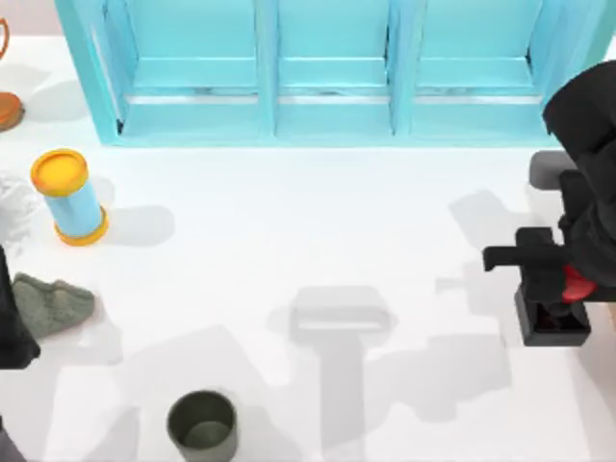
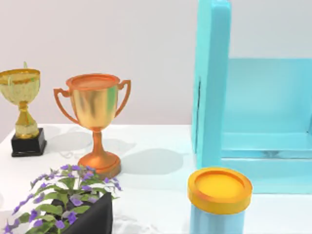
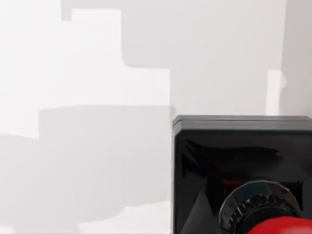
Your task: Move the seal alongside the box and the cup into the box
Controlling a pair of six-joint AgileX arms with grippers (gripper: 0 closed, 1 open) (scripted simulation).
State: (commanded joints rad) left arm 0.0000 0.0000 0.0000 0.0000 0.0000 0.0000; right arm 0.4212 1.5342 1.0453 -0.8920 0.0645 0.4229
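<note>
1. Here, the right claw (image 1: 566, 285) sits over the seal (image 1: 553, 318) at the table's (image 1: 289, 221) right edge; whether it grips the red knob cannot be told.
2. The cup (image 1: 203, 424) stands near the front, left of centre.
3. The left arm is parked at the left edge.

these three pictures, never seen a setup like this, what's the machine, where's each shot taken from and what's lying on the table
It is a pair of robot arms at a white table. One picture looks down from above; the other two come from cameras on each arm's wrist.

On the table: a turquoise shelf unit, a light-blue cylinder with yellow ends, a grey-green cloth lump, a dark olive-green cup, two trophies and a plant.

At the right edge, the right gripper is at the black-based, red-knobbed seal.
</note>
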